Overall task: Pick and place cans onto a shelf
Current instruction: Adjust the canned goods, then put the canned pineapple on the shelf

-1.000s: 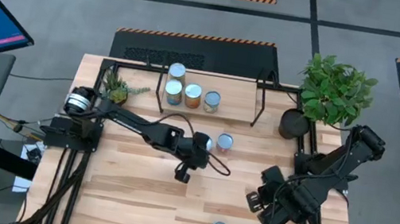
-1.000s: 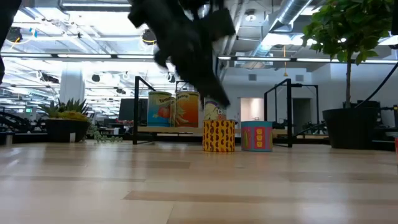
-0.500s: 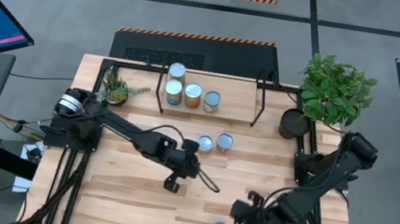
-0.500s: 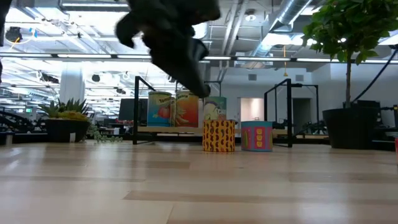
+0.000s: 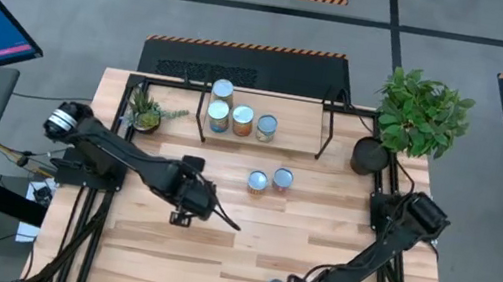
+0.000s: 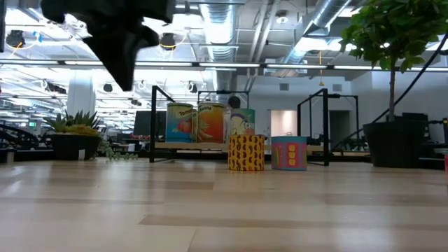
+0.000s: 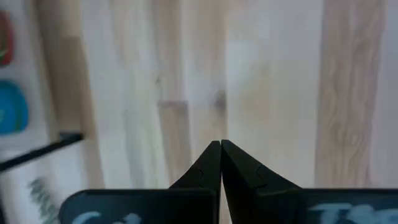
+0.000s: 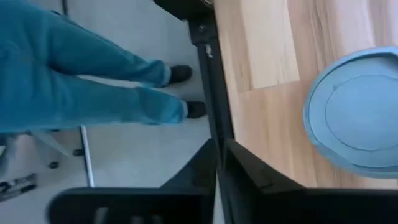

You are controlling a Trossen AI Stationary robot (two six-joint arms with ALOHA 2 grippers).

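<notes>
I see a leafy potted plant (image 5: 420,115) at the table's (image 5: 164,249) far right corner, a small succulent (image 5: 145,110) far left (person's teal trouser legs (image 8: 81,74) beside the table)

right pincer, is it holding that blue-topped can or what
No. The right pincer is shut on nothing: its fingers meet beside the blue-topped can, at the table's near edge. The left pincer is shut and empty too.
</notes>
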